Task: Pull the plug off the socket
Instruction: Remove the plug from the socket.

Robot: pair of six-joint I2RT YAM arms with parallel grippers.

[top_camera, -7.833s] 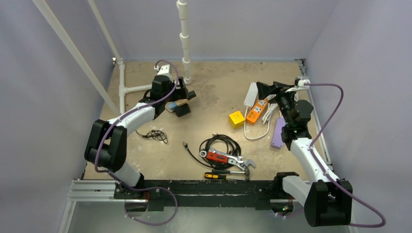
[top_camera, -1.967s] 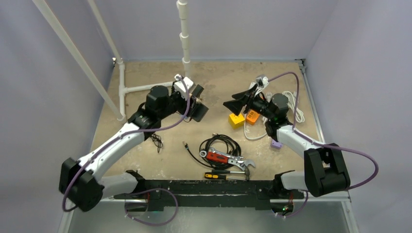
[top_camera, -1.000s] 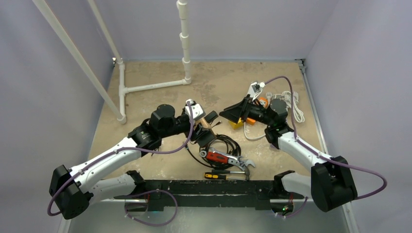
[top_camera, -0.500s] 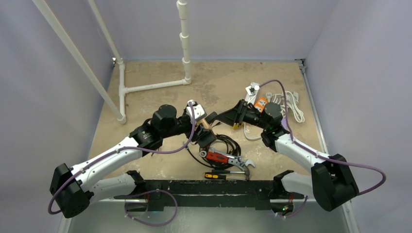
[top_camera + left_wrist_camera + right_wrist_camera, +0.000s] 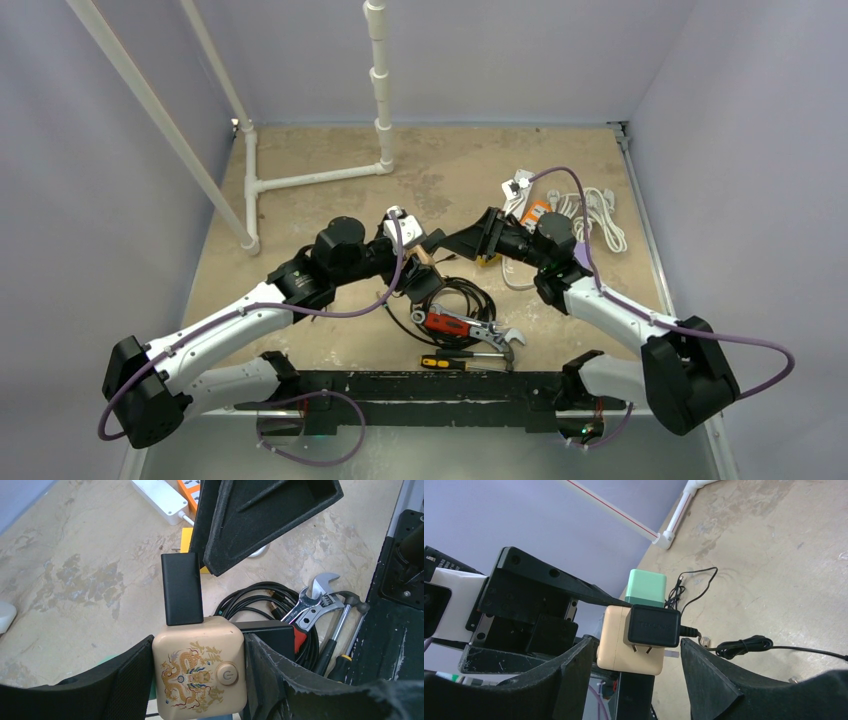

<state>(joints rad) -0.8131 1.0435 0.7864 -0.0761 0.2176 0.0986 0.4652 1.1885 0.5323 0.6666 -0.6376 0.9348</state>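
Observation:
My left gripper is shut on the socket, a beige cube with a dragon print and a power button, and holds it above the table. A black plug sticks out of the socket's far face. In the right wrist view the plug shows its prongs partly bared against the socket, and a thin black wire trails from it. My right gripper is open, one finger on each side of plug and socket, touching neither. A mint-green block sits on the socket's other side.
Below the grippers lie a black cable coil, a red-handled wrench, a hammer and a screwdriver. An orange power strip, a white power strip and a white cord lie at the back right. White pipes stand at the back left.
My right gripper has moved left to the socket and plug, and its jaws have narrowed somewhat. My left gripper has closed on the socket and moved with it.

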